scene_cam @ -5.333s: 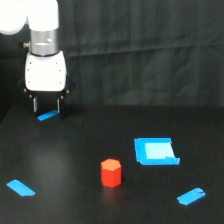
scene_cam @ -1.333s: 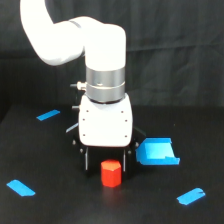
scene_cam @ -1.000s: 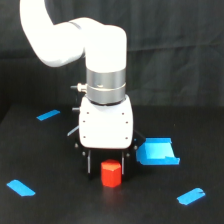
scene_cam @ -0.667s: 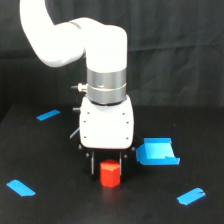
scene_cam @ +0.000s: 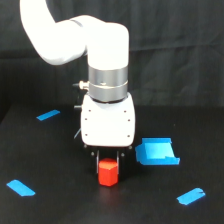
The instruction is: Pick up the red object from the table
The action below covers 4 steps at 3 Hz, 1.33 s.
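Note:
The red object (scene_cam: 108,174), a small red-orange hexagonal block, stands on the black table (scene_cam: 55,205) in the lower middle of the exterior view. My gripper (scene_cam: 107,162) hangs straight down over it from the white arm. Its two dark fingers are drawn in against the block's upper sides, so the gripper is shut on the block. The block's base still looks to rest on the table. The white gripper body hides the upper part of the fingers.
A blue square patch (scene_cam: 156,152) lies just to the exterior view's right of the gripper. Blue strips lie at the back left (scene_cam: 48,115), front left (scene_cam: 21,187) and front right (scene_cam: 191,196). A black curtain hangs behind.
The arm came from the back left to over the block. In the last second the fingers have drawn in from a wide spread to the block's sides. The block has shifted slightly to the left.

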Available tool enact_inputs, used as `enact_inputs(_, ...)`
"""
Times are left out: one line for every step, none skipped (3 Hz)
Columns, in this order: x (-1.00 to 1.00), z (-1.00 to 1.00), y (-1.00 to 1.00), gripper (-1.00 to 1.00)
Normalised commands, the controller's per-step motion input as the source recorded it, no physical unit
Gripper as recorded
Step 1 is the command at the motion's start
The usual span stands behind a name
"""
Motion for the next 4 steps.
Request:
enact_inputs(0.08, 0.42, 0.05, -0.98)
enact_inputs(0.09, 0.56, 0.05, -0.99)
enact_inputs(0.1, 0.85, 0.09, -1.0)
enact_inputs(0.07, 0.99, 0.13, -1.0)
